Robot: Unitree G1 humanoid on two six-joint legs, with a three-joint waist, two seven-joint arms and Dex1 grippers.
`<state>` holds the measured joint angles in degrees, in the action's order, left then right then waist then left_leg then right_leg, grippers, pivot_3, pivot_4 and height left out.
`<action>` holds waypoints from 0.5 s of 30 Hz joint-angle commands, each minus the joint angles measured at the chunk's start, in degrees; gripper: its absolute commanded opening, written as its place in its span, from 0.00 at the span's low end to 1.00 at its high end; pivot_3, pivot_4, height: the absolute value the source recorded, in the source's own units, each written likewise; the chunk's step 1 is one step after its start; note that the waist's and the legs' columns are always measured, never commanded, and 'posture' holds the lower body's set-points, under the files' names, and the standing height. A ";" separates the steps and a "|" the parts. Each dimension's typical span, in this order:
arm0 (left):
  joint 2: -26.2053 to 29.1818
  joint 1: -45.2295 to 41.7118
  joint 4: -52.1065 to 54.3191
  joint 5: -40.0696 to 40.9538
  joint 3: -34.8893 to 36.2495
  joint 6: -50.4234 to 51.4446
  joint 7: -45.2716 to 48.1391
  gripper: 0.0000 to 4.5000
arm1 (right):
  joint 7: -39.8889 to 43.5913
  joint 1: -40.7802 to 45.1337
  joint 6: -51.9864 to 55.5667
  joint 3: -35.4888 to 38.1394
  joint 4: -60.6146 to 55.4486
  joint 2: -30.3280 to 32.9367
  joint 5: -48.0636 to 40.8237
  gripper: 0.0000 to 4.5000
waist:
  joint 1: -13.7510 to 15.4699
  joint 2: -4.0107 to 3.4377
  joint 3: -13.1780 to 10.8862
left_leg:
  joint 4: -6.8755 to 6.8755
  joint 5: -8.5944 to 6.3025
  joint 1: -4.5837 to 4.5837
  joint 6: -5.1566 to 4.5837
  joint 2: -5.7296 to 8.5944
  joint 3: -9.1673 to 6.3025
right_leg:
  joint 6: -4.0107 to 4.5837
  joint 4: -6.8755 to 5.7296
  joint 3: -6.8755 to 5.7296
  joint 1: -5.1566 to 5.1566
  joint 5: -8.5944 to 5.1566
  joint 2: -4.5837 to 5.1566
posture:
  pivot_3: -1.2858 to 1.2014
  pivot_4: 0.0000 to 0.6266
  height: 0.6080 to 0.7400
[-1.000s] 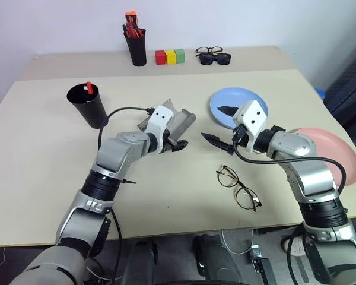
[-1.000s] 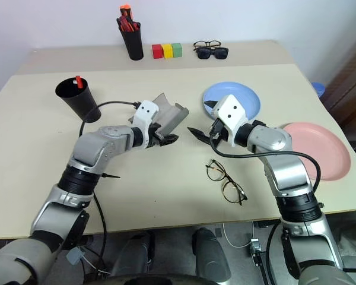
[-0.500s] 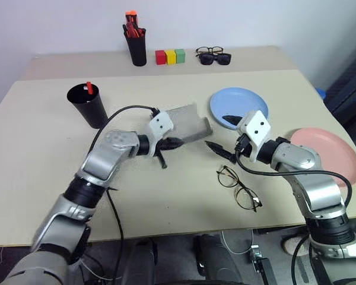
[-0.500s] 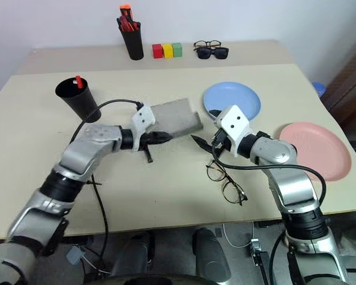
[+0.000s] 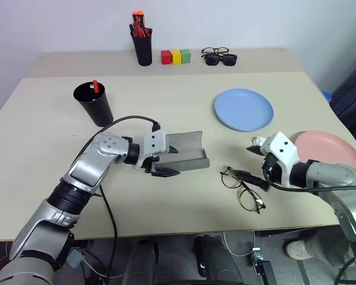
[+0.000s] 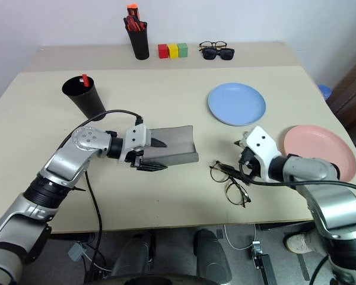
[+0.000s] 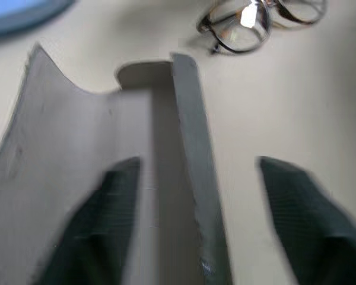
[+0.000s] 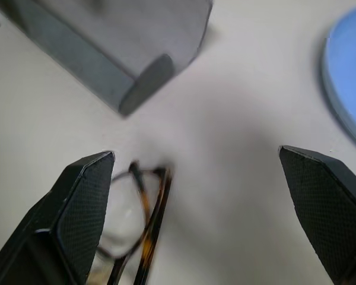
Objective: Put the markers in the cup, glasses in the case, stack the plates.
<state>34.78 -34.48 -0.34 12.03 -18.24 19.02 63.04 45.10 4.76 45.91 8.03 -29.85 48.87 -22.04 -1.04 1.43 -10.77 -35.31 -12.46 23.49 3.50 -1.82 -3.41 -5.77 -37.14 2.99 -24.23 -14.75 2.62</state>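
The grey case [image 5: 187, 151] lies open on the table, its lid standing up behind the tray. My left gripper [image 5: 178, 161] is open and straddles the case's front wall [image 7: 190, 178], one finger [image 7: 101, 219] inside and one over the table. The wire-framed glasses [image 5: 240, 187] lie just right of the case. My right gripper [image 5: 244, 160] hovers open over their far end, and one finger [image 8: 83, 202] is beside a lens. The black marker with a red end [image 5: 95, 86] stands in the black cup [image 5: 94, 107]. The blue plate [image 5: 243, 110] and the pink plate [image 5: 335, 148] lie apart.
A tall black pen holder [image 5: 143, 48] with orange-capped markers, three coloured blocks [image 5: 175, 56] and two more pairs of glasses [image 5: 219, 57] line the far edge. The pink plate sits near the table's right edge, behind my right forearm.
The left wrist rolled and set the case down open on the table, then its fingers spread. The right gripper pulled back and down to the glasses, still open. The camera view shifted slightly.
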 commanded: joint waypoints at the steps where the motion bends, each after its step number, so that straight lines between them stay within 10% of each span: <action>1: -0.02 3.29 2.89 4.39 7.22 2.65 -2.67 0.73 | -1.08 -2.71 2.70 2.54 -3.58 1.17 -1.09 1.00 | -0.20 -0.01 0.00 | 0.00 -0.01 -0.01 -0.02 0.00 0.00 | 0.00 -0.02 0.01 0.00 0.00 0.00 | 0.52 0.24 1.00; 15: 4.61 17.26 21.15 10.72 11.95 8.29 -3.05 0.74 | -4.06 -5.36 9.02 2.32 -4.11 -0.10 -3.82 0.89 | 0.18 -0.02 0.01 | -0.09 -0.02 -0.03 -0.04 0.00 0.01 | 0.02 -0.01 0.01 0.07 -0.02 0.02 | 0.52 0.24 1.00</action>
<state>38.82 -17.51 18.46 22.01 -6.49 27.36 59.92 41.22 -1.02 54.75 9.70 -33.32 48.46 -25.13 -0.86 1.41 -10.77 -35.40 -12.48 23.46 3.47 -1.82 -3.40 -5.75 -37.15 3.00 -24.16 -14.77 2.64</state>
